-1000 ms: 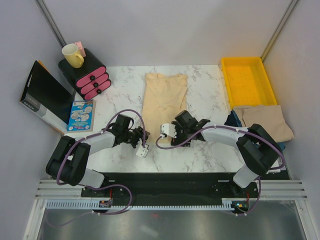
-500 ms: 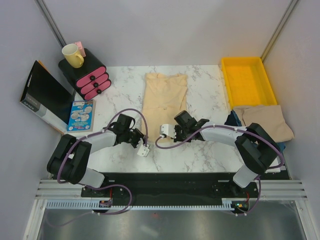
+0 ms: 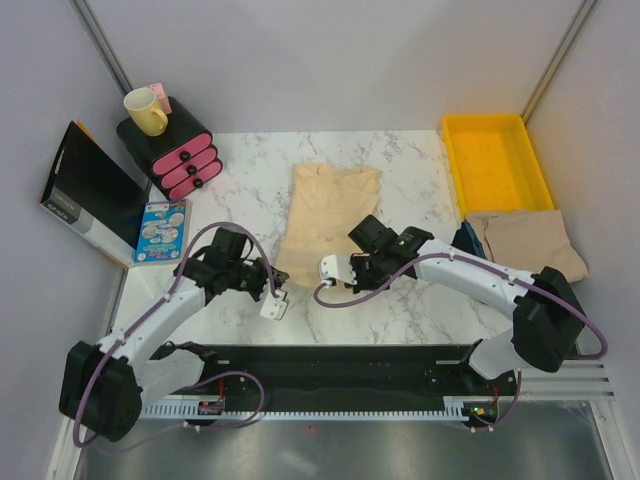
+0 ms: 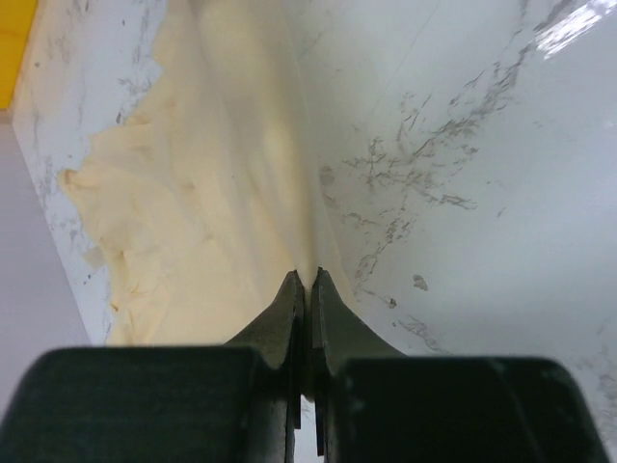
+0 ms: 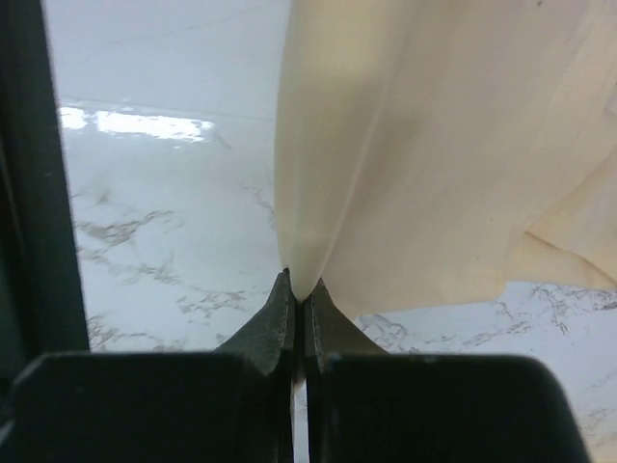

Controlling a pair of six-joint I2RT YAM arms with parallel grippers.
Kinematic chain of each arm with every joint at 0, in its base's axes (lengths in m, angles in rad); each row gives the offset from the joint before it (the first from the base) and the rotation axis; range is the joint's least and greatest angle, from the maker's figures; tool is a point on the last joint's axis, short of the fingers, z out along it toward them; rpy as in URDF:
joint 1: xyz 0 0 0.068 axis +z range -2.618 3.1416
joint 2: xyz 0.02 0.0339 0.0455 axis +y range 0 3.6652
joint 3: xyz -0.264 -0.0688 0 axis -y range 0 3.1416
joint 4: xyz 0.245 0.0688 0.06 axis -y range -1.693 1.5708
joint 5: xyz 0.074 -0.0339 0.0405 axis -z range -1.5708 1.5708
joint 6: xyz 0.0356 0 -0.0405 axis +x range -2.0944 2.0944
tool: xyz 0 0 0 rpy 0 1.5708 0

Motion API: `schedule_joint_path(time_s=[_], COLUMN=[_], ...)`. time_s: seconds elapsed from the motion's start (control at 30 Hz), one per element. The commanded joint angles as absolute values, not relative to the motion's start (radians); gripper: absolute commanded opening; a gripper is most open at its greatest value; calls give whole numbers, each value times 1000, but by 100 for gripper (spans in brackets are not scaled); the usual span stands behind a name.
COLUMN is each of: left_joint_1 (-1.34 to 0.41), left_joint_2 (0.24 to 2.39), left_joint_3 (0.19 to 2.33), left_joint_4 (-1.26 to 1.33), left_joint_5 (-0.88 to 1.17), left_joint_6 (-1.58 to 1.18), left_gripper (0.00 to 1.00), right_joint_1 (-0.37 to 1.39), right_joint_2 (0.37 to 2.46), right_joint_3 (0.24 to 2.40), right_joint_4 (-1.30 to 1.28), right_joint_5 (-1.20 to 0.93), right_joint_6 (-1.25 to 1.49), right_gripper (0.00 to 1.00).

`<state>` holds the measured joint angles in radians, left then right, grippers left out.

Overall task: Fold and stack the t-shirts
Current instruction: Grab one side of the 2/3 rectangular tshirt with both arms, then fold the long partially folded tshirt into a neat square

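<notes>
A pale cream t-shirt [image 3: 328, 213], folded into a long strip, lies in the middle of the marble table [image 3: 420, 300]. My left gripper [image 3: 278, 291] is shut on its near left corner. In the left wrist view the fabric [image 4: 231, 183] rises in a ridge from the closed tips [image 4: 306, 276]. My right gripper [image 3: 335, 271] is shut on the near right corner, and in the right wrist view the cloth [image 5: 424, 145] hangs from the pinch [image 5: 299, 285]. A second, tan t-shirt [image 3: 527, 243] lies folded at the right edge.
A yellow tray [image 3: 497, 160] stands at the back right, just behind the tan t-shirt. A pink drawer unit [image 3: 183, 160] with a yellow mug [image 3: 146, 110] stands at the back left. A black box [image 3: 85, 195] and a blue booklet [image 3: 161, 230] are at the left edge.
Both grippers have shut on the near corners of the cream t-shirt. Its far edge has slid a little towards me. The left arm has risen.
</notes>
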<state>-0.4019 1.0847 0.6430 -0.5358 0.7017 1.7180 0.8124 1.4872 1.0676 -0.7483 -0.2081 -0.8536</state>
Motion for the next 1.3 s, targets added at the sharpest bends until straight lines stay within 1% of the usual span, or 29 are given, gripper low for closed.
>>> schedule_joint_path(time_s=[0.0,0.07,0.2,0.37,0.47,0.53,0.67,0.73,0.9,1.07,1.27], left_joint_1=[-408,-413,-416,-417,-417,-417,-417,-417,-417,-417,-414], left_joint_2=[924,834,723,673,672,699,804,875,962,986,1009], left_joint_3=[666,670,702,758,790,808,857,897,943,930,897], left_joint_4=[-823,-882,-1038,-1167,-1180,-1137,-939,-888,-743,-686,-581], left_joint_5=[787,822,870,951,980,970,928,905,874,868,824], left_joint_6=[1700,1710,1738,1813,1862,1867,1795,1772,1712,1701,1655], left_gripper=[2,2,2,2,2,2,2,2,2,2,2], right_joint_1=[857,882,945,989,1000,1002,1002,1000,989,937,873], right_joint_2=[1405,1366,1302,1273,1279,1284,1305,1310,1310,1335,1364], right_joint_3=[1097,1106,1144,1193,1224,1236,1223,1213,1200,1216,1206], right_joint_4=[-991,-1051,-1156,-1204,-1219,-1216,-1161,-1118,-972,-861,-710], right_joint_5=[-264,-290,-319,-347,-331,-299,-184,-102,61,136,176], right_joint_6=[-887,-890,-873,-851,-857,-874,-900,-926,-979,-1026,-1086], right_gripper=[0,0,0,0,0,0,0,0,0,0,0])
